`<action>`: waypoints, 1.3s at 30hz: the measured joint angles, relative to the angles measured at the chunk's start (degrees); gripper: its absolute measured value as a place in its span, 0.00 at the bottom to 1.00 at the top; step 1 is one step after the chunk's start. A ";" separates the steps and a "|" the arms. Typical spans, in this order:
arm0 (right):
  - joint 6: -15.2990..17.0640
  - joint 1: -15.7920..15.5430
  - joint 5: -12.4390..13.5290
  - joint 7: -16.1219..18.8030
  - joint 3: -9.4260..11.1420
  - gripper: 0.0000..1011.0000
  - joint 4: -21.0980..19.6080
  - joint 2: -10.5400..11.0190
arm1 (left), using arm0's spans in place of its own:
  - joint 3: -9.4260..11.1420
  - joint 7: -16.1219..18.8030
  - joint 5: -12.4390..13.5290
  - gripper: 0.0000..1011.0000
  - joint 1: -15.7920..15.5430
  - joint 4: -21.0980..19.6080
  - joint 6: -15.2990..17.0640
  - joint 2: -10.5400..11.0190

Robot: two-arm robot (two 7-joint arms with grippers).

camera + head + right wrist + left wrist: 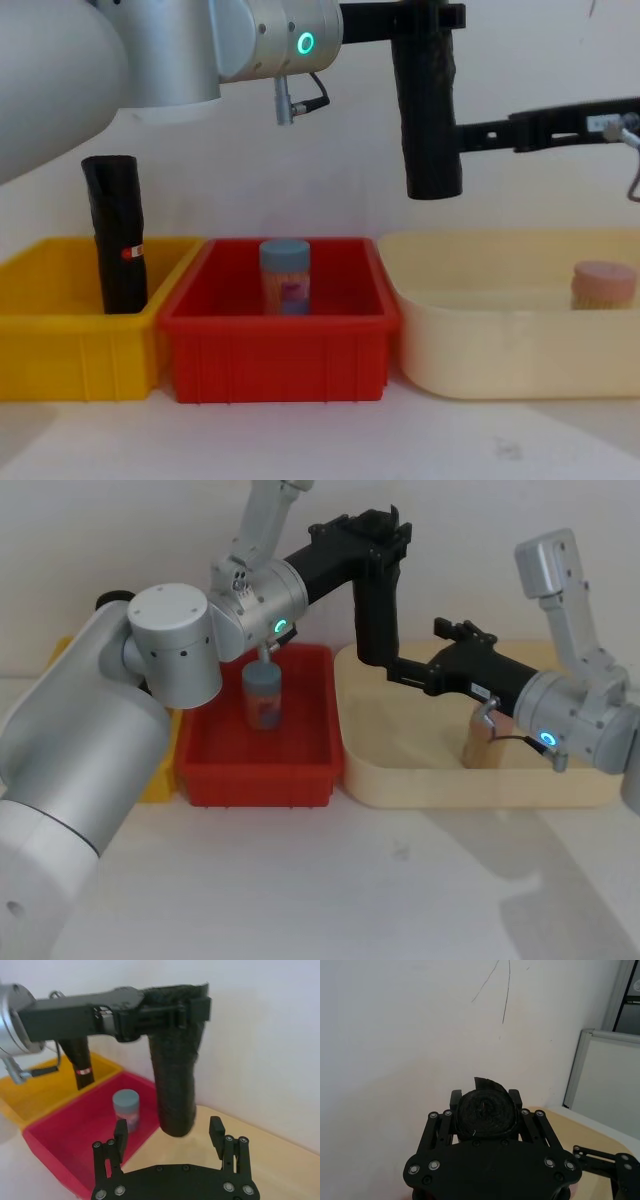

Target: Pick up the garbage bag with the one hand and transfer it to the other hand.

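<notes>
The garbage bag [373, 610], a tall matte-black crinkled roll, hangs upright in the air above the gap between the red bin and the cream tray. My left gripper [375, 535], on the green-ringed arm, is shut on its top end [486, 1112]. My right gripper [400, 670], on the blue-ringed arm, reaches in from the right at the roll's lower part. In the right wrist view its fingers [120, 1132] stand wide open, with the bag's lower end [174, 1105] just ahead of the gap between them. The chest view shows the bag [428, 110] with the right gripper [470, 130] against its right side.
Below stand a yellow bin [60, 340] holding a black roll with a red mark [120, 245], a red bin [260, 780] with a blue-lidded jar [263, 695], and a cream tray [450, 780] with a pink jar [603, 283].
</notes>
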 joint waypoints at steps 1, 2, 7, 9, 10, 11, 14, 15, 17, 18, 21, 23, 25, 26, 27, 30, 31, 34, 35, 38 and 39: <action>-0.01 0.32 0.29 0.16 -0.18 0.99 0.28 -0.34 | 0.01 0.00 0.00 0.53 0.00 0.02 -0.01 -0.01; -0.01 0.49 0.39 0.21 -0.28 0.99 0.44 -0.53 | 0.02 0.00 0.00 0.53 -0.01 0.05 -0.02 -0.02; 0.09 1.72 0.67 0.02 -0.93 0.99 1.55 -1.61 | 0.04 0.00 0.00 0.53 -0.03 0.12 -0.05 -0.03; 0.15 2.28 0.64 -0.47 -1.23 0.99 2.06 -2.04 | 0.06 0.01 0.00 0.53 -0.04 0.14 -0.06 -0.05; 0.17 2.46 0.58 -0.75 -1.33 0.99 2.25 -2.17 | 0.06 0.00 0.00 0.53 -0.04 0.15 -0.07 -0.04; 0.20 2.64 0.50 -1.00 -1.41 0.99 2.43 -2.29 | 0.07 0.00 0.00 0.53 -0.05 0.16 -0.07 -0.05; 0.30 3.49 -0.16 -2.20 -1.88 0.99 3.25 -2.75 | 0.08 0.01 0.00 0.53 -0.07 0.18 -0.08 -0.06; 0.33 3.87 -0.53 -2.75 -2.10 0.99 3.63 -2.91 | 0.08 0.01 0.00 0.53 -0.07 0.18 -0.08 -0.07; 0.37 4.53 -1.23 -3.62 -2.50 0.99 4.33 -3.15 | 0.08 0.01 0.00 0.53 -0.09 0.19 -0.08 -0.08; 0.37 4.81 -1.44 -3.84 -2.66 0.99 4.57 -3.23 | 0.08 0.01 0.00 0.53 -0.09 0.20 -0.08 -0.09; 0.37 5.62 -2.26 -4.66 -3.22 0.99 5.66 -3.53 | 0.09 0.01 -0.01 0.53 -0.10 0.21 -0.08 -0.10; 0.36 6.03 -2.61 -4.93 -3.50 0.99 6.17 -3.69 | 0.08 0.01 -0.01 0.53 -0.10 0.24 -0.08 -0.11; 0.30 6.73 -3.08 -5.24 -3.93 0.99 7.12 -4.00 | 0.08 0.01 -0.01 0.53 -0.10 0.24 -0.08 -0.11; 0.25 7.16 -3.43 -5.45 -4.18 0.99 7.76 -4.20 | 0.09 0.01 -0.01 0.53 -0.10 0.25 -0.08 -0.11; 0.25 7.16 -3.43 -5.45 -4.18 0.99 7.76 -4.20 | 0.08 0.01 -0.01 0.53 -0.10 0.25 -0.08 -0.11; 0.06 8.31 -4.03 -5.69 -4.73 0.99 9.53 -4.81 | 0.08 0.01 -0.01 0.53 -0.10 0.25 -0.08 -0.10; 0.04 8.52 -4.10 -5.73 -4.83 0.99 9.87 -4.92 | 0.09 0.01 -0.01 0.53 -0.10 0.25 -0.08 -0.11; -0.22 9.43 -4.49 -5.87 -5.26 0.99 11.23 -5.48 | 0.09 0.01 -0.01 0.53 -0.10 0.25 -0.08 -0.11; -0.28 9.60 -4.58 -5.90 -5.35 0.99 11.57 -5.58 | 0.08 0.01 -0.01 0.53 -0.10 0.25 -0.07 -0.10; -0.49 10.23 -4.83 -5.99 -5.63 0.99 12.62 -5.99 | 0.09 0.01 -0.01 0.53 -0.10 0.25 -0.07 -0.10; -0.58 10.52 -4.95 -6.02 -5.76 0.99 13.05 -6.16 | 0.08 0.01 -0.01 0.53 -0.10 0.25 -0.07 -0.10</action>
